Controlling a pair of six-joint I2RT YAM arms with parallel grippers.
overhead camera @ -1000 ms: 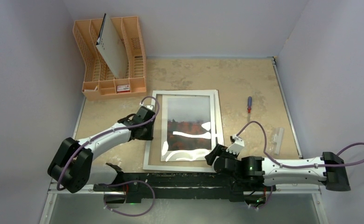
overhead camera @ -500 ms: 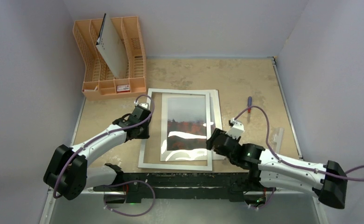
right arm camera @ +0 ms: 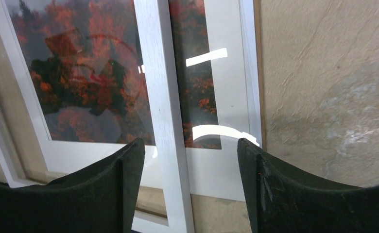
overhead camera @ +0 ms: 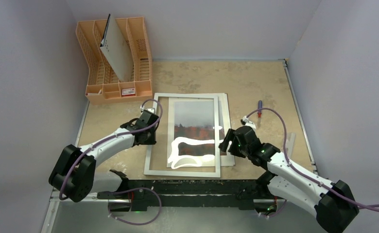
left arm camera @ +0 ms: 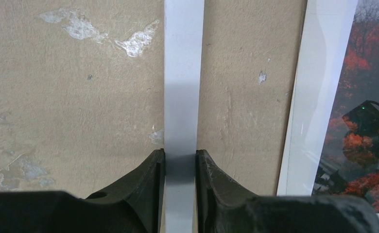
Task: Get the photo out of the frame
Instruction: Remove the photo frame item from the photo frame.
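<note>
At centre of mottled beige desk point(overhead camera: 255, 77): large flat rectangular picture frame with narrow white border point(overhead camera: 182, 171), long side running away from arm bases. Inside its opening: large rectangular photo of dark red-orange foliage fading to pale grey at far end point(overhead camera: 193, 127), flat on desk, wide white margin round the print.

Frame offset leftward against photo. White margin of photo poking out past right rail in top view. From right wrist: frame point(right arm camera: 159, 97) crossing over photo point(right arm camera: 80, 82), foliage visible on both sides of rail.

Left tool point(overhead camera: 151, 137) point(left arm camera: 180, 162): pinched on left rail of frame point(left arm camera: 183, 73), one finger pressed to each side. Bare desk on both sides of that rail, photo point(left arm camera: 367, 73) further right.

Right tool point(overhead camera: 225, 144) point(right arm camera: 188, 148): fingers spread wide, nothing held, straddling right rail above near part of photo. Contact with rail: cannot tell.

Far left: orange plastic slotted rack point(overhead camera: 96, 73), grey-white perforated board point(overhead camera: 115, 53) leaning in it. Right of frame, apart: small screwdriver, red and blue handle point(overhead camera: 259, 108).
</note>
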